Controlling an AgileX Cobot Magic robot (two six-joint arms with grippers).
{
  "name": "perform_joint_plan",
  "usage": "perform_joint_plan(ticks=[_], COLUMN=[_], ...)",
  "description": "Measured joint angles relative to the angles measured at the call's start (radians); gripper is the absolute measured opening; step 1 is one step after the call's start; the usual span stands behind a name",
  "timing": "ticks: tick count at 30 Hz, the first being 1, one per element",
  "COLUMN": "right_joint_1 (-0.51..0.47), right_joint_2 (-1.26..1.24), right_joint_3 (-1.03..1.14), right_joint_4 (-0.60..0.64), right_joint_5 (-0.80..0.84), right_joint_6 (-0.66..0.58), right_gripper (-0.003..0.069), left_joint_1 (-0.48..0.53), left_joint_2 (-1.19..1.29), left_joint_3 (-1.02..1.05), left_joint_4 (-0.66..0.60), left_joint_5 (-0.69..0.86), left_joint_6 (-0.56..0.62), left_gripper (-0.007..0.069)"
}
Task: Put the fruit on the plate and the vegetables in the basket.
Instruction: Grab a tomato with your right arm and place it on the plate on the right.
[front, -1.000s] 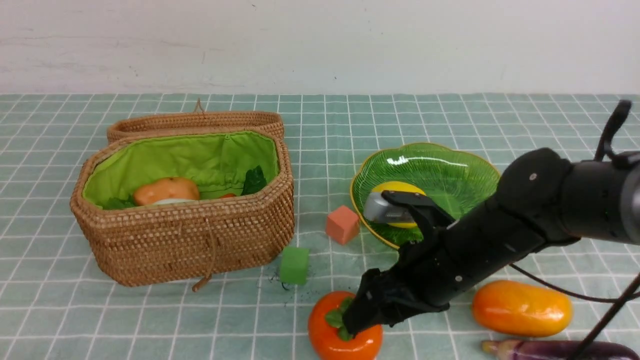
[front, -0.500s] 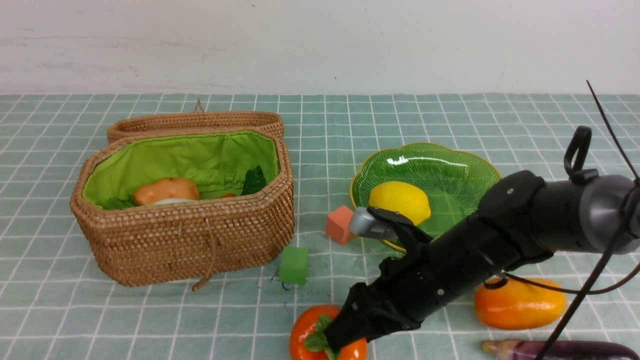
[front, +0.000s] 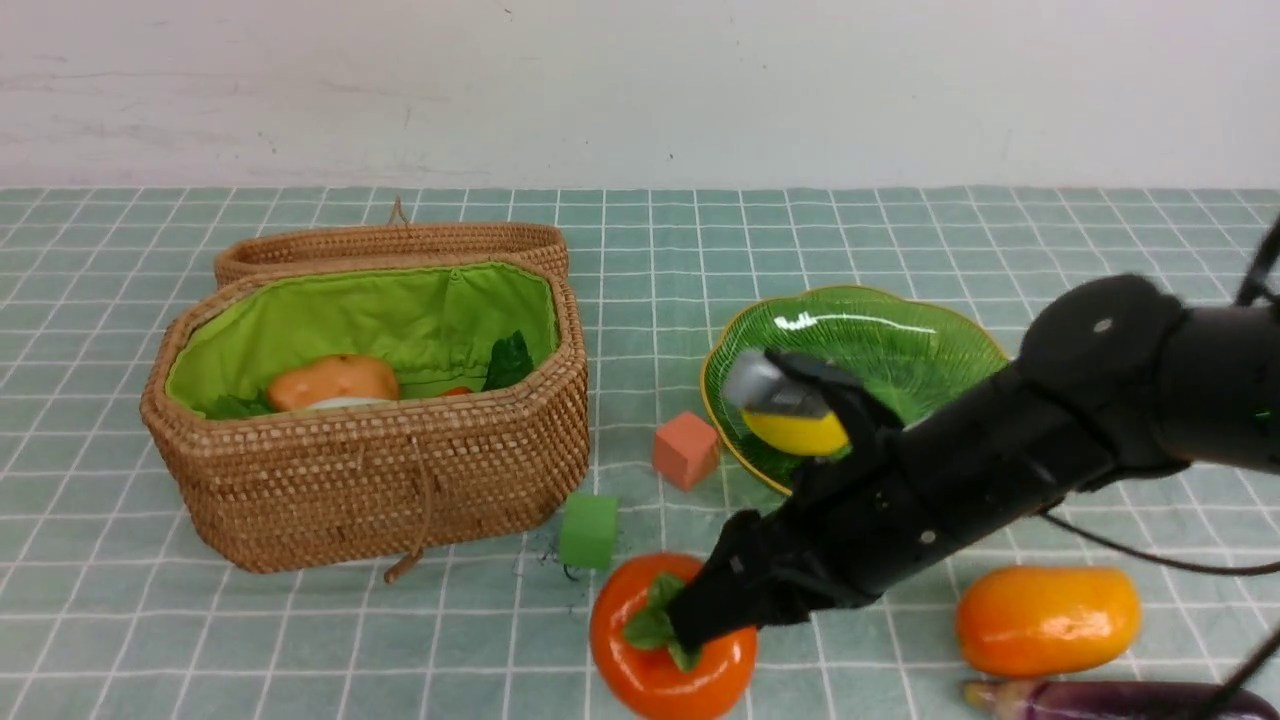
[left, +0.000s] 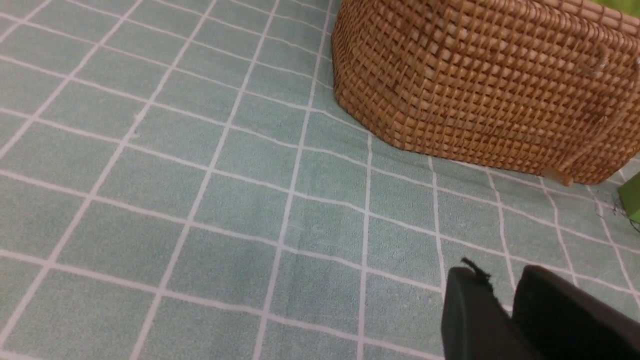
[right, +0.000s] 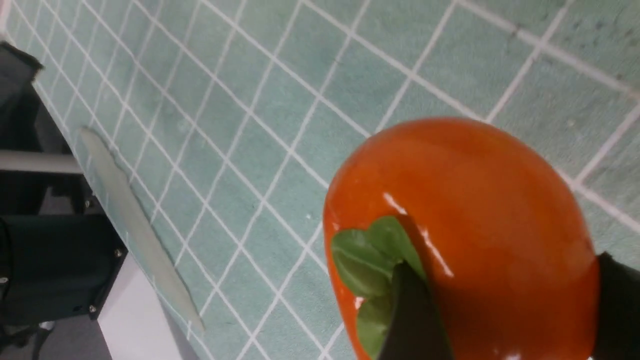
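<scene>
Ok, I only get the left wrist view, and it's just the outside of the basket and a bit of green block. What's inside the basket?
Observer: The front view shows a brown potato in the basket, against its green lining.
Operator: Cool! And what's the other arm doing? I can't see it at all!
Observer: Its right gripper has the orange-red persimmon between its fingers.
Operator: Is there any fruit on the plate yet?
Observer: Yes, a yellow lemon lies on the green plate, partly hidden behind the right arm.
</scene>
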Motion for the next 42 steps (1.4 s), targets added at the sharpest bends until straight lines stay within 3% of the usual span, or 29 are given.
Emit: perform_joint_plan(ticks=[6, 14, 18, 25, 42], right_joint_1=[-0.106, -0.265, -0.278, -0.277, -0.277], right_joint_2=[-0.139, -0.115, -0.047, 0.13, 0.17], right_joint_3=[-0.026, -0.145, -0.166, -0.166, -0.166], right_joint_4=[-0.054, -0.179, -0.189, -0.098, -0.123], right_joint_5=[0.001, -0.093, -0.201, -0.295, -0.311], right_joint_6=[0.076, 0.138, 0.121, 0.073, 0.073], right_gripper=[0.0429, 0.0428, 0.0426, 0.0424, 0.0438], left_joint_1=[0.0, 0.0, 0.0, 0.0, 0.0], left_joint_2=[0.0, 0.0, 0.0, 0.0, 0.0], left_joint_3=[0.0, 0.0, 0.0, 0.0, 0.0], left_joint_4=[0.0, 0.0, 0.0, 0.0, 0.0], left_joint_5=[0.0, 0.0, 0.0, 0.0, 0.0], left_joint_6=[0.0, 0.0, 0.0, 0.0, 0.0], left_gripper=[0.0131, 0.0134, 0.0138, 0.0142, 0.0155])
